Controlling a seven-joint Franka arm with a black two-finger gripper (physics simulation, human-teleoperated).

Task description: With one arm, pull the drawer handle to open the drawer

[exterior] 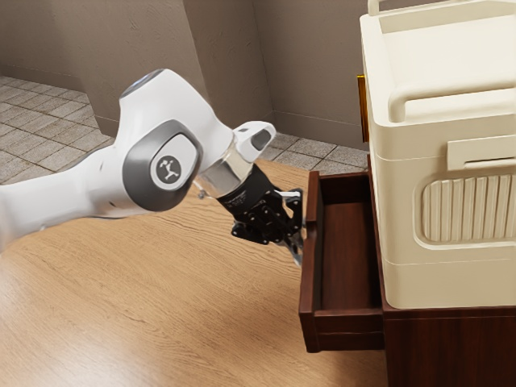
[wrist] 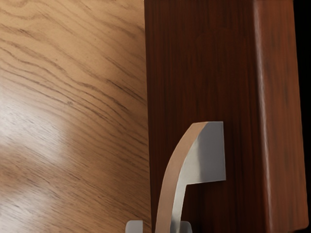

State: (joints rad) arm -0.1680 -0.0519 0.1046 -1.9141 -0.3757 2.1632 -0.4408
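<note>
- The dark-brown wooden drawer (exterior: 347, 242) is well out of its reddish-brown wooden cabinet (exterior: 451, 347), at the exterior view's right, with its front over the pale, grained wooden table (exterior: 185, 298) and its far corner toward the table's far edge.
- The curved, smooth metal handle (wrist: 198, 160) is fixed on the outside of the drawer front, facing my arm, and my black hand (exterior: 295, 231) is right at it.
- I cannot tell whether the hand is spread or pinching the handle.
- I judge the step in hand to be the pull itself, mostly done; any further travel should be short.
- To do it well, I would make sure of my hold first, then draw straight away from the cabinet, slowly and level, keeping the wrist's angle fixed.
- A sideways drag could bind the drawer in its slot or let the bowed handle slip; too long a pull might bring the drawer right out.
- The handle bends in a thin arc from a squared grey foot, its outer face tinted copper; I expect it to be rigid but slick.
- The drawer is a shallow, straight-walled box in dark grain, with a glossy line along the front's edge.
- On the cabinet sits a big cream box (exterior: 451, 282) with rounded corners and a ribbed panel; I would avoid jolting it.
</note>
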